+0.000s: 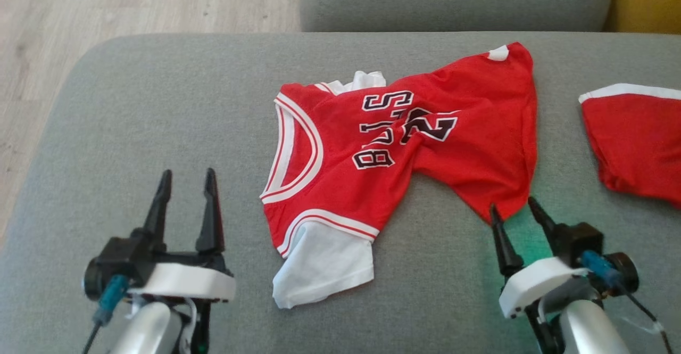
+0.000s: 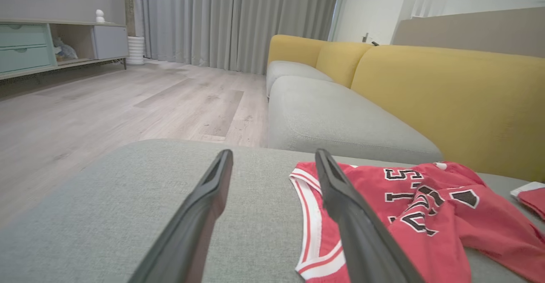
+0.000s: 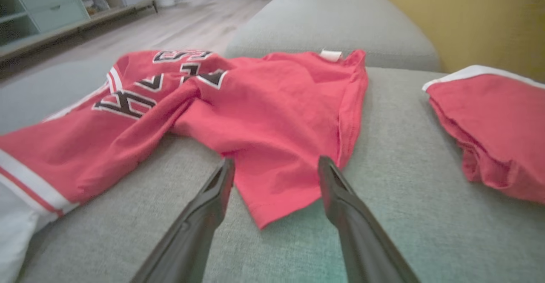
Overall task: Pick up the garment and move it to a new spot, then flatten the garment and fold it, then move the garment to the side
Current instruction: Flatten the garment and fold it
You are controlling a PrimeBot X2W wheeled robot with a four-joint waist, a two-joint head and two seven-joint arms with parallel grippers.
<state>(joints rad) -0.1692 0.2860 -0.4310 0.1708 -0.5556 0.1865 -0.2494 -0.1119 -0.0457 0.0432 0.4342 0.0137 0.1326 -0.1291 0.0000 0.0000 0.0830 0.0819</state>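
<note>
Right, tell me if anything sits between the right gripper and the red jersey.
Nothing visible does. The right gripper has its open fingers either side of a hem corner of the crumpled red basketball jersey on the grey fabric cushion. The other red garment lies apart, rightward.

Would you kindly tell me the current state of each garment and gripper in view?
red jersey: crumpled, not folded, lying loose on the grey cushion.
second red garment: folded, lying apart to the jersey's right.
left gripper: open, empty, beside the jersey.
right gripper: open, fingers either side of the jersey's corner, not gripping.
</note>
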